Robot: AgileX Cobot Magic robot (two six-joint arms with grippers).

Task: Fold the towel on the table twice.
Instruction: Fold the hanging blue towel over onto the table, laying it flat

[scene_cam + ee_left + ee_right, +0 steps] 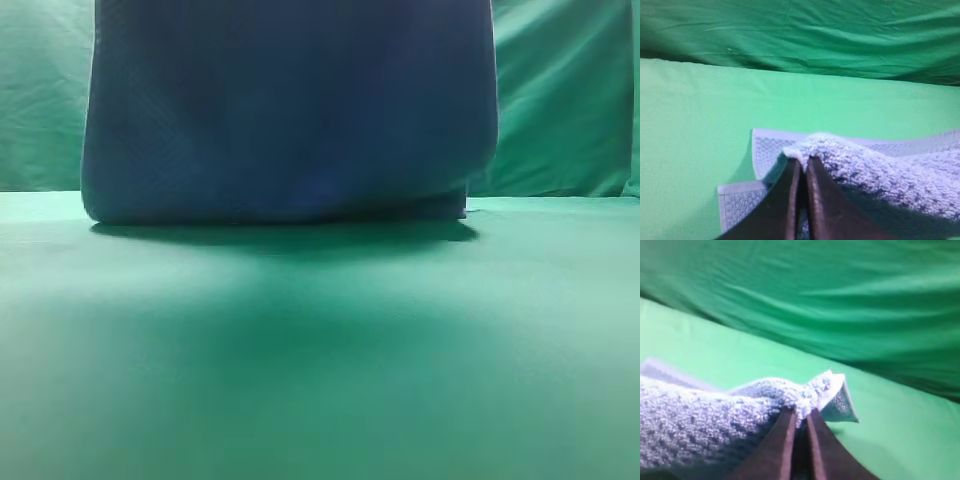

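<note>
Towel (290, 110) raised as a curtain by 2 claws, 1 at each upper corner. The high view shows the cloth hanging wide and nearly flat, its lower edge resting on the green surface (320, 380) and casting a shadow just in front; the claws themselves lie outside this view. Left wrist view: the left claw (801, 162) is closed on a bunched corner of towel, with part of the cloth lying flat on the surface beside and beyond it. Right wrist view: the right claw (801, 414) is likewise pinched shut on the opposite corner, whose pale hem juts out just past the fingertips. Gripping both corners of 1 edge keeps that edge taut and level, so the cloth should not twist as it travels; leaving the opposite edge down on the surface probably anchors it as the hinge for fold 1 of 2. A wrinkled green backdrop (560, 100) closes the scene behind. Neither fold looks finished.
</note>
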